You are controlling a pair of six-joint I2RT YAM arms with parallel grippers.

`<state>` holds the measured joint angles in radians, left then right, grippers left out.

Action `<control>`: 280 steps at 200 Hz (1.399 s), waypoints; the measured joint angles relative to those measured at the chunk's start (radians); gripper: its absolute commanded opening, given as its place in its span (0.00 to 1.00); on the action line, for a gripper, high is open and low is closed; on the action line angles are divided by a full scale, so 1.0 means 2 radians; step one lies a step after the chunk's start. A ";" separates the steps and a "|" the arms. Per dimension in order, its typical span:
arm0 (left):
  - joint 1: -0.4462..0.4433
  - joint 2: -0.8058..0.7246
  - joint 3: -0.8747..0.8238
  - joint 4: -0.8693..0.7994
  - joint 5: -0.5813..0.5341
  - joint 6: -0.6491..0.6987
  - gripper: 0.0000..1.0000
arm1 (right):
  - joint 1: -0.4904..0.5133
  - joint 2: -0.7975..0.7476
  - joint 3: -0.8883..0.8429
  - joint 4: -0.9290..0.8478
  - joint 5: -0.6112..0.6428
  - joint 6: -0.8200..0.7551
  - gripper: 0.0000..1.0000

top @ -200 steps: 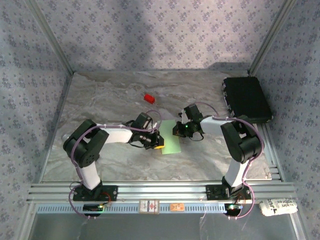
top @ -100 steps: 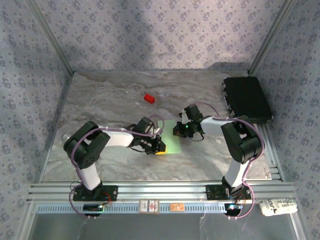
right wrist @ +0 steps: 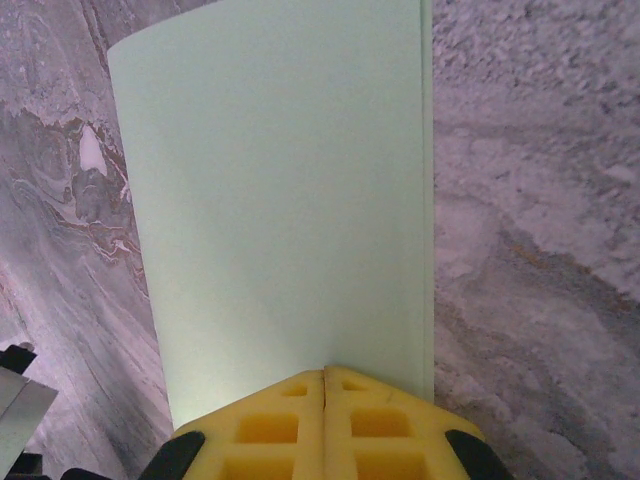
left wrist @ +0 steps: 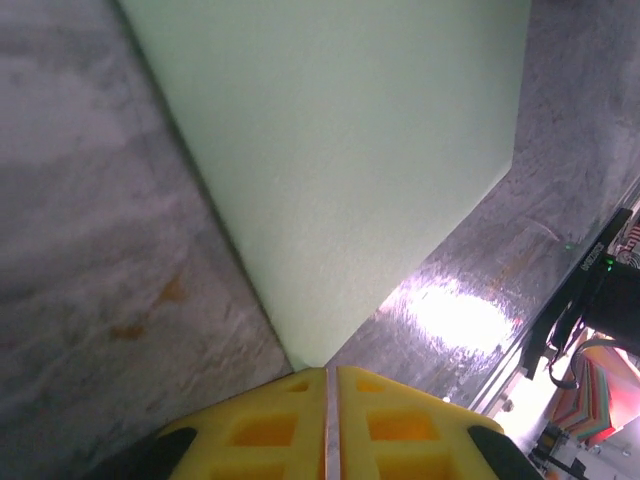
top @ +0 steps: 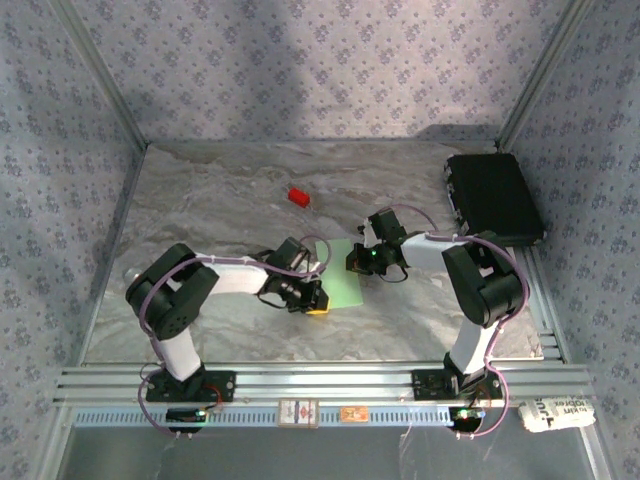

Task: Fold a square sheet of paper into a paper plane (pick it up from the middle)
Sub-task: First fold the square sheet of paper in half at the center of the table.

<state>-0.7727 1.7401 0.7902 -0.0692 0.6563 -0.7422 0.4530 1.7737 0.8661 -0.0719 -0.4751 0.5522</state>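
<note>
The square sheet of paper (top: pixel 345 275) lies folded into a pale-green rectangle on the marble table between both arms. In the right wrist view the paper (right wrist: pixel 280 200) shows two layers along its right edge, and its far left edge curls up a little. My right gripper (top: pixel 362 262) is shut, and its yellow tips (right wrist: pixel 325 368) rest on the sheet's right edge. My left gripper (top: pixel 314 303) is at the near left corner. Its jaws (left wrist: pixel 327 368) are closed to a thin slit on the corner of the paper (left wrist: pixel 350 150), whose left edge casts a dark shadow on the table.
A small red block (top: pixel 298 196) lies further back on the table (top: pixel 200 200). A black case (top: pixel 493 198) sits at the back right. Patterned walls close in three sides. Aluminium rails (top: pixel 320 380) run along the near edge, with a white roll (top: pixel 555 412) at the right end.
My left gripper has slid toward the near edge along the sheet's left side to its near corner. The right gripper has stayed in place on the paper.
</note>
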 measured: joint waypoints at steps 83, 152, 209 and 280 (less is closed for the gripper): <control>0.082 -0.017 0.075 0.007 -0.005 -0.001 0.10 | 0.000 0.000 -0.001 0.002 0.000 0.001 0.00; 0.085 0.089 0.128 0.014 0.004 0.001 0.10 | 0.000 0.000 -0.001 0.002 0.000 0.001 0.00; 0.086 0.106 0.128 0.010 -0.003 0.014 0.10 | 0.000 -0.001 -0.002 0.002 0.000 0.001 0.00; 0.089 0.105 0.175 -0.030 -0.009 0.034 0.12 | -0.003 -0.011 -0.003 -0.007 -0.001 0.003 0.01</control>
<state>-0.5953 1.9511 1.1397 -0.1299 0.6388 -0.6735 0.4469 1.7519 0.8604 -0.0853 -0.4767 0.5575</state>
